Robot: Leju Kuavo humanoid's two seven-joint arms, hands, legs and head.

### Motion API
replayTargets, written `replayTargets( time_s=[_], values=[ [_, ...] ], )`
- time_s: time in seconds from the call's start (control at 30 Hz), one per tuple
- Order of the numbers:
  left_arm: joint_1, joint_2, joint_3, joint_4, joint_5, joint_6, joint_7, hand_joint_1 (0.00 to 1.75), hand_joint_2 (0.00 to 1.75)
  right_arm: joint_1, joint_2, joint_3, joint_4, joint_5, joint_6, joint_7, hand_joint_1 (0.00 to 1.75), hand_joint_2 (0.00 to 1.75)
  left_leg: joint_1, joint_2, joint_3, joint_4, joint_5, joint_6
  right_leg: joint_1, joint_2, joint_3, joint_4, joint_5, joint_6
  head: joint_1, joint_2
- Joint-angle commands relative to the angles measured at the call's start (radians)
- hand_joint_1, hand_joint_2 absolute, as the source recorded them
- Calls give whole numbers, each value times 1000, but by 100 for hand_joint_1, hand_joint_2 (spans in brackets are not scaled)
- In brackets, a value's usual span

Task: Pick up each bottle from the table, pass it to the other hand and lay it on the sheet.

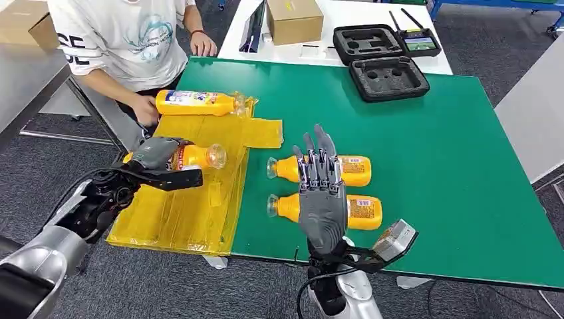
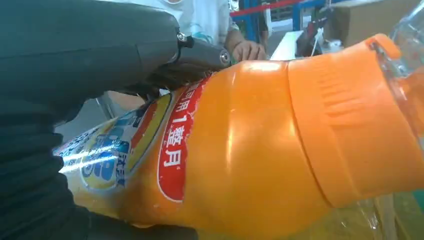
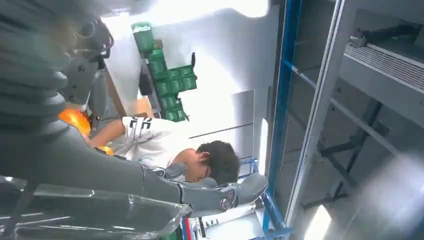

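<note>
Holding an orange plastic bottle with a printed label (image 1: 189, 157), the left hand (image 1: 159, 163) is hovering over the left part of the crinkled yellow plastic sheet (image 1: 193, 212), fingers wrapped around the bottle's body; the left wrist view is showing the same grip, a thumb (image 2: 200, 52) pressing across the label. The bottle's long axis is running left to right, its clear neck pointing right toward the green table top (image 1: 465, 166). It appears to be hanging just above the sheet rather than lying on it, so the step in hand is probably the lowering and release.

A person in a white printed shirt (image 1: 126, 40) is reaching from the far side and touching a second orange bottle (image 1: 198, 102) lying crosswise on the sheet's far end.

The right hand (image 1: 322, 193) is hanging empty, fingers straight and slightly spread, pointing away, over two more orange bottles (image 1: 352, 170) (image 1: 362, 212) lying side by side on the table, necks pointing left. Both lie directly under the right hand and well apart from the left, so the right arm is plainly the nearer one for the next pick.
</note>
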Motion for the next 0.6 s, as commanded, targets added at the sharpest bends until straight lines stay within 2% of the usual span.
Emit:
replayTargets(
  time_s=[0.03, 0.2, 0.33, 0.43, 0.6],
  values=[
    [-95, -30, -140, 208, -44, -13, 7, 175, 175, -16, -19, -10, 131, -4, 53, 0, 0, 175, 0, -1, 4, -1, -1, 1, 1, -2, 5, -2, -1, -1, 0, 0],
    [-91, -23, -179, 225, -75, -41, -2, 175, 175, -24, -15, -12, 161, -8, 58, 0, 0, 175, 0, 1, 11, -2, -4, 2, 1, -1, 11, -2, -4, -3, 0, 0],
    [-79, -21, -220, 257, -88, -116, -31, 175, 175, -51, -18, 3, 205, -6, 50, 0, 0, 175, 0, 0, 3, -1, -1, 1, 1, 0, 3, -1, -1, -1, 0, 0],
    [-33, -28, -228, 270, -94, -92, -26, 175, 175, -74, -24, 19, 229, -6, 35, 0, 0, 175, 0, 1, 9, -2, -3, 2, 1, 0, 9, -2, -3, -2, 0, 0],
    [-8, -44, -234, 284, -94, -82, -29, 175, 175, -89, -32, 40, 252, -11, 24, 0, 0, 175, -1, 1, 8, -3, -2, 1, 0, 1, 8, -2, -2, -2, 0, 0]
  ],
)
